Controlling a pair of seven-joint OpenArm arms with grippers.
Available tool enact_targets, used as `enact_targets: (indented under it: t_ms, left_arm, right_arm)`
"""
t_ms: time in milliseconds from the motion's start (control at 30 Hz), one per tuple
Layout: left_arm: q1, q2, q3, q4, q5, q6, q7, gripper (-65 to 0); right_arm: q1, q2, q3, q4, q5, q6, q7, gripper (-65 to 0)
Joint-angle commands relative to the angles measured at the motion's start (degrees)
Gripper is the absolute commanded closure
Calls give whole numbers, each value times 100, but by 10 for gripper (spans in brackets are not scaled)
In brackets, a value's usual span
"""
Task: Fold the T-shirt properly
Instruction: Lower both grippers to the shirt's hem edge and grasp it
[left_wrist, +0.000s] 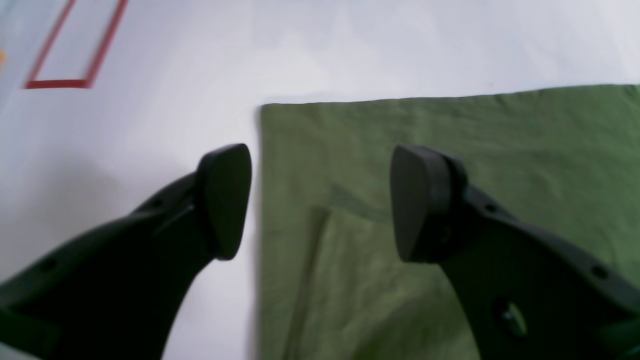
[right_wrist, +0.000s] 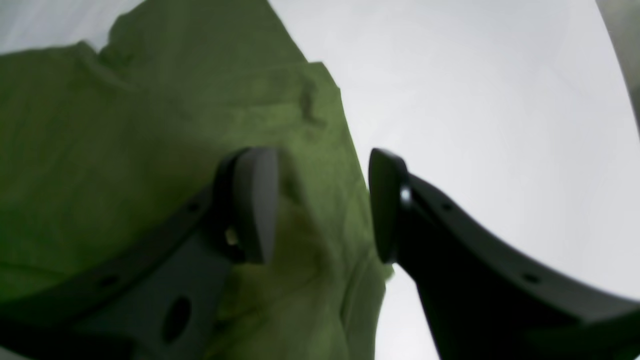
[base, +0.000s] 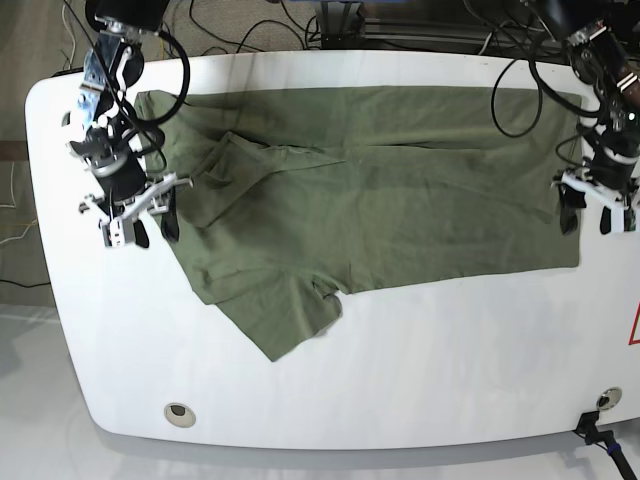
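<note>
The olive-green T-shirt (base: 380, 200) lies spread across the white table (base: 450, 380), with one sleeve folded over the body near the upper left and the other sleeve sticking out toward the front. At the shirt's left edge my right gripper (base: 143, 230) is open. In the right wrist view this gripper (right_wrist: 320, 210) has a rumpled fold of the T-shirt (right_wrist: 100, 125) lying between and below its fingers. My left gripper (base: 588, 215) is open at the shirt's right edge. Seen from the left wrist, that gripper (left_wrist: 322, 200) straddles the straight cloth edge (left_wrist: 450, 130) near a corner.
A red tape outline (left_wrist: 75, 50) marks the table beyond the shirt's corner, and a red mark (base: 635, 325) shows at the right rim. Cables (base: 300, 20) run along the back. A round hole (base: 178, 411) and a black fitting (base: 600, 428) sit near the front edge.
</note>
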Motion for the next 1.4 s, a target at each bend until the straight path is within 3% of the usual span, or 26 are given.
enact_targets:
  t_ms: [0, 367, 467, 733, 967, 1367]
  left_arm:
    - [-167, -166, 44, -200, -103, -40, -124, -409]
    - [-1178, -641, 194, -1835, -103, -31, -159, -409]
    - [-1468, -790, 194, -2328, -103, -31, -168, -409]
    - [-2083, -887, 580, -3602, 460, -31, -906, -409]
    - [-2400, -896, 695, -4736, 478, -31, -1487, -409]
    - [-2435, -905, 914, -4833, 443, -31, -1592, -411]
  right_arm:
    - [200, 67, -101, -220, 42, -2, 90, -290]
    - [1704, 154, -232, -2225, 34, 7, 151, -290]
    - [1950, 216, -496, -2787, 34, -2, 503, -290]
    - [2680, 330, -777, -4255, 25, -11, 1057, -290]
    - [3207, 453, -1094, -5337, 25, -2, 1567, -290]
    - [3181, 480, -1577, -5680, 86, 16, 1672, -290]
